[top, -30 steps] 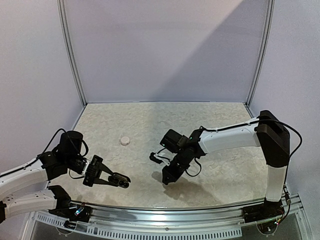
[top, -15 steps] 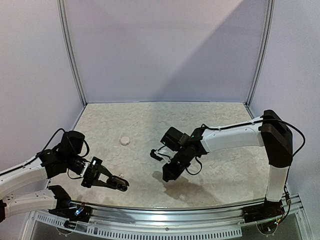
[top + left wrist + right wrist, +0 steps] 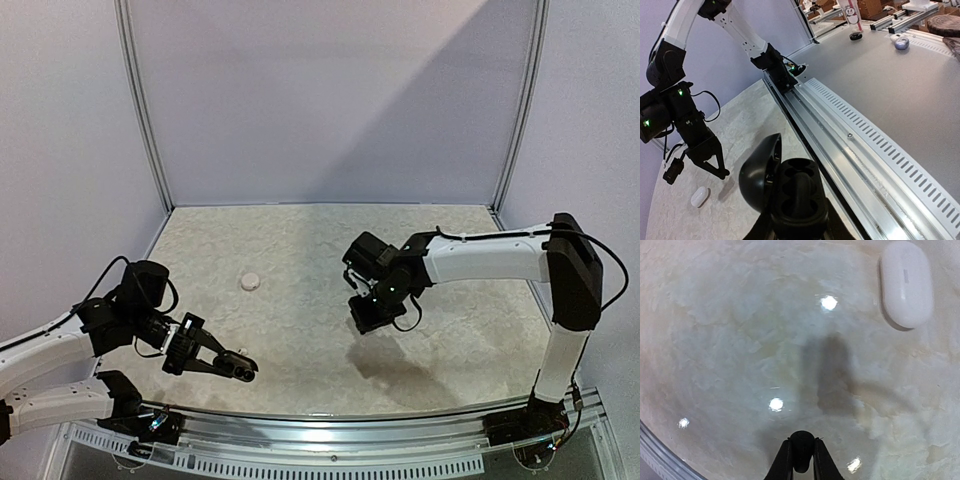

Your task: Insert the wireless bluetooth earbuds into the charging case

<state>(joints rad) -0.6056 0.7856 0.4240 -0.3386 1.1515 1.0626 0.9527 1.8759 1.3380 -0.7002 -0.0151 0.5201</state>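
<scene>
Earbud (image 3: 802, 451), small and black, sits pinched between the 2 closed fingers of the right gripper (image 3: 801, 441), which hangs above the table (image 3: 300, 240) right of centre and casts a shadow on the pale surface below. From overhead it is too small to make out. Well apart from it, at the near left, the black charging case (image 3: 799, 195) is clamped in the left gripper (image 3: 215, 358), off the surface, with its lid (image 3: 760, 172) hinged open to 1 side and its dark recesses turned toward the wrist camera. A closed white case (image 3: 250, 282) lies flat on the table farther back, between the 2 arms.
</scene>
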